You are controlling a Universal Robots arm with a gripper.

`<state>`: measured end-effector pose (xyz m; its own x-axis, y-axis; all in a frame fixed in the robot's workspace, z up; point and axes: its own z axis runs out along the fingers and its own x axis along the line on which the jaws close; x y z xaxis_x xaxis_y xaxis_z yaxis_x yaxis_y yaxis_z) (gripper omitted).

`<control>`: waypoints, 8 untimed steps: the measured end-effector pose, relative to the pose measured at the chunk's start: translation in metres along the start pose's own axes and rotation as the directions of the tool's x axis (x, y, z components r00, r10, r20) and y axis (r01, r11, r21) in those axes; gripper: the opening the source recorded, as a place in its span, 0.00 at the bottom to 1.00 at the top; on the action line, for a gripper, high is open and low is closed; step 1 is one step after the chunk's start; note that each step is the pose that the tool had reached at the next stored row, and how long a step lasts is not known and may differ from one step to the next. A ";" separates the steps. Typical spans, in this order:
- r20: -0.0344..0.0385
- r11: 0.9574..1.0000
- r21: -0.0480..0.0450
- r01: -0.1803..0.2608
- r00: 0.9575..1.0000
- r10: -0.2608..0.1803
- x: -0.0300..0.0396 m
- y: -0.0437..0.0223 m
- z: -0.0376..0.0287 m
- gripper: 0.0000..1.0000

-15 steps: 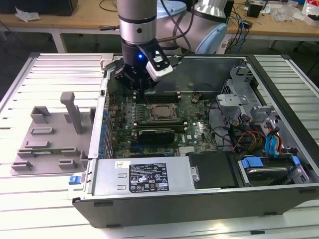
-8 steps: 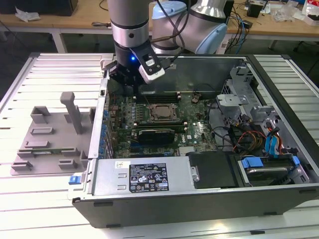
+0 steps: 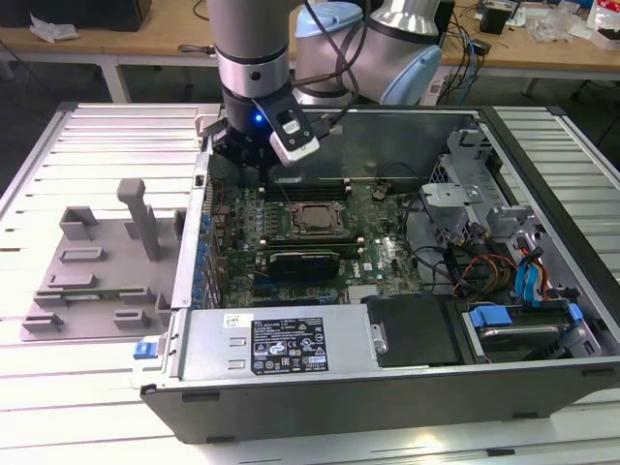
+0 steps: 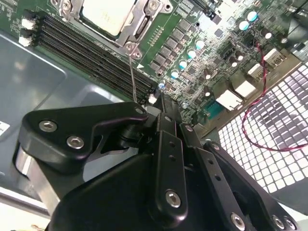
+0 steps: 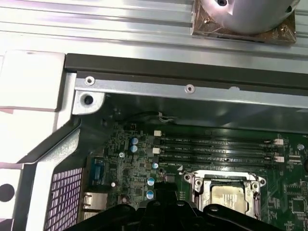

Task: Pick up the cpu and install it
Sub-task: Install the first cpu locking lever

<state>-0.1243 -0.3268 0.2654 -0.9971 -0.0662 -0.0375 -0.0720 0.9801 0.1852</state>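
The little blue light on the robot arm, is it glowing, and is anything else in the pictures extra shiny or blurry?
In the exterior view, yes: a small blue light glows on the arm's dark wrist above the open computer case. In the second wrist view, the silver-white square cpu looks washed out by glare, and the black gripper close to the camera looks soft. In the first wrist view, the pale table slats shine brightly.

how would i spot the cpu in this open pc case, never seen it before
Find the green motherboard inside the open computer case. Near its middle, beside the row of long black memory slots, sits a metal socket frame. The cpu is the flat, pale metal square inside it, unlike the dark parts around.
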 end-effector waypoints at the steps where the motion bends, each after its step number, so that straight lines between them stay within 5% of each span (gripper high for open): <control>1: 0.001 1.000 -0.008 0.000 1.000 0.000 0.0001 -0.0001 0.0008 0.11; 3: 0.003 0.999 -0.040 -0.001 1.000 0.001 0.0002 -0.0006 0.0032 0.11; 8: 0.005 0.997 -0.076 -0.002 1.000 0.002 0.0002 -0.0018 0.0096 0.11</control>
<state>-0.1241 -0.3268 0.2556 -0.9971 -0.0632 -0.0423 -0.0721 0.9632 0.2590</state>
